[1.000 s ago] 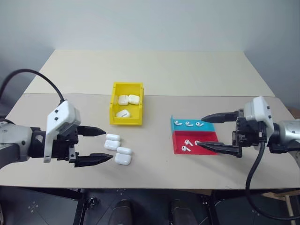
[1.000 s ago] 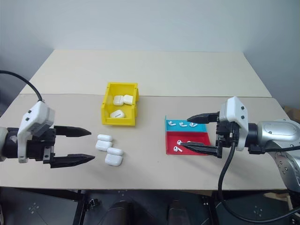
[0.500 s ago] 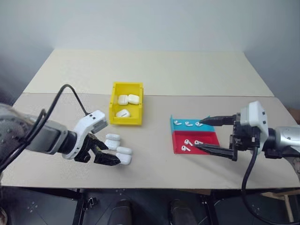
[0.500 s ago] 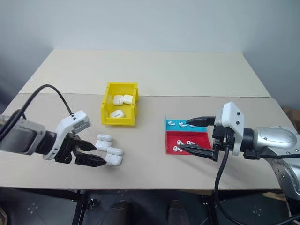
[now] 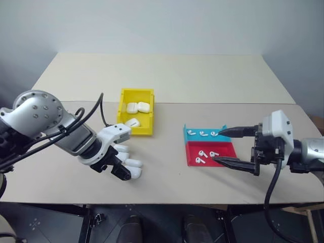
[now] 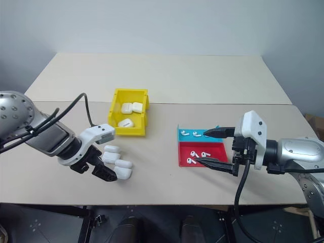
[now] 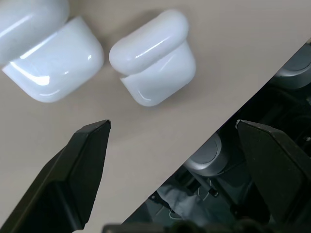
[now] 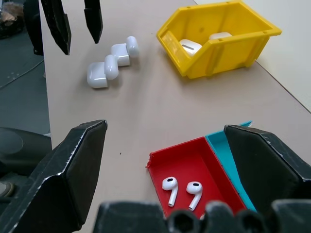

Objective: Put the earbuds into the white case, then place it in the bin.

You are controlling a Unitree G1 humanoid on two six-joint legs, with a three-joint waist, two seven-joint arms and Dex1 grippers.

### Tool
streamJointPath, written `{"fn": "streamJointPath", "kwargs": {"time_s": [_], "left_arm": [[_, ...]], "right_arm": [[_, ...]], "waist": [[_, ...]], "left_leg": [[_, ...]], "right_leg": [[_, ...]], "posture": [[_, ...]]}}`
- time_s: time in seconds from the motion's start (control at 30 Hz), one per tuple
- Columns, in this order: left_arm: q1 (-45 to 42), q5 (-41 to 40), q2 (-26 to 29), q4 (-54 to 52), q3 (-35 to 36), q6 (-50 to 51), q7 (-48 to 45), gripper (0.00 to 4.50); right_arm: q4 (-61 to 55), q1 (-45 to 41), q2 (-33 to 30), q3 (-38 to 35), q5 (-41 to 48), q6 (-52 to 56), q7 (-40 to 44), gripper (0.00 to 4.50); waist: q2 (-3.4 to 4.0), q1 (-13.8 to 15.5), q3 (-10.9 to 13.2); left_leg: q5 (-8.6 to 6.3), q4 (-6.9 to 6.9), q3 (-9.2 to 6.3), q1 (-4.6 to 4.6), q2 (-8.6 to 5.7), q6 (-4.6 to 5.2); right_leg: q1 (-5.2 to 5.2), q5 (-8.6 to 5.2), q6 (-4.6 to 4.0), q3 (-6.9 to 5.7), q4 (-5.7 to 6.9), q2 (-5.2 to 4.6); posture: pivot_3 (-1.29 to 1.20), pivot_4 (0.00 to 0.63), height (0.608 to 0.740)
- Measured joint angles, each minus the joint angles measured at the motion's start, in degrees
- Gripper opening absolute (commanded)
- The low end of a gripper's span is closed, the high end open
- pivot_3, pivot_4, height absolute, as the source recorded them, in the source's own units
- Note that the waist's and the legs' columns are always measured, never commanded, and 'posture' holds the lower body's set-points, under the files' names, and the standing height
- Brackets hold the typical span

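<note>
Earbud cases, small glossy white rounded ones [image 5: 127, 161], lie in a loose cluster of two near the front edge of the beige table [image 5: 167, 81], and the left gripper [image 6: 104, 169] points steeply down over the nearest of them with its two black fingers spread wide and nothing between them. In the left wrist view one fingertip [image 7: 95, 141] hangs over bare tabletop and the other reaches past the table's front edge, with the closest case [image 7: 154, 58] just beyond the tips and not touched. The right gripper [image 5: 229, 147] is also spread wide and empty, one finger above the blue half and one above the red half of the low red-and-blue plastic tray [image 5: 211, 161]. Tiny glossy white stemmed earbuds [image 5: 204, 154] lie in that tray, three in the blue part and three in the red. Between the case cluster and the tray the tabletop is bare, as is the whole far half of the table. The small bright yellow open-top plastic bin [image 5: 135, 112] stands just behind the cluster and holds three more white cases, one resting by its front wall. Part of the case cluster is covered by the left gripper in the head views, and the wrist view cuts off a second case [image 7: 46, 53] at its border.
</note>
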Motion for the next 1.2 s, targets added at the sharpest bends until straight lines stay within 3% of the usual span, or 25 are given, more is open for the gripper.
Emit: {"fn": "streamJointPath", "kwargs": {"time_s": [0.23, 0.63, 0.8, 1.0, 1.2], "left_arm": [[-2.56, -0.04, -2.92, 2.62, -6.02, -2.25, 1.27, 4.50], [-0.12, -0.08, -3.86, 3.38, -7.10, -5.79, 5.12, 4.50], [3.90, -0.22, -5.45, 2.98, -4.31, -7.69, 9.02, 4.50], [8.51, -0.17, -8.86, 2.21, 1.06, -8.74, 14.74, 4.50], [9.83, -0.41, -10.93, 2.33, 3.34, -8.56, 17.36, 4.50]], "right_arm": [[-0.94, 1.01, -0.01, -0.97, 1.76, 1.07, -0.07, 4.47], [-3.50, 4.21, 0.02, -3.20, 3.98, 1.91, -2.42, 4.47], [-4.22, 5.40, 0.06, -4.41, 4.47, 1.92, -2.88, 4.47], [-4.26, 5.40, 0.06, -4.56, 4.69, 1.93, -3.12, 4.47], [-4.38, 5.19, 0.06, -4.56, 5.65, 2.14, -3.81, 4.47]], "waist": [[-0.01, 0.23, 0.00], [-0.01, 0.06, 0.00], [0.07, 0.12, -0.04], [0.15, 1.28, -0.09], [0.20, 1.79, -0.11]], "left_leg": [[0.00, 0.02, -0.02, -0.04, -0.01, 0.00], [0.00, 0.02, -0.02, 0.00, -0.01, -0.01], [0.00, 0.03, -0.03, 0.10, -0.03, 0.00], [-0.03, -0.02, -0.09, 1.02, -0.12, 0.05], [-0.03, -0.02, -0.41, 1.06, -0.30, 0.04]], "right_leg": [[0.03, 0.00, 0.00, -0.02, -0.05, 0.00], [0.05, 0.00, 0.00, -0.01, -0.03, -0.02], [0.19, 0.00, 0.00, -0.01, -0.02, -0.04], [1.31, -0.04, 0.02, -0.09, -0.28, -0.12], [1.73, -0.03, 0.04, -0.12, -0.62, -0.12]], "posture": [[0.00, 0.150, 0.740], [0.00, 0.150, 0.740], [0.00, 0.150, 0.740], [0.00, 0.150, 0.740], [0.00, 0.150, 0.740]]}}
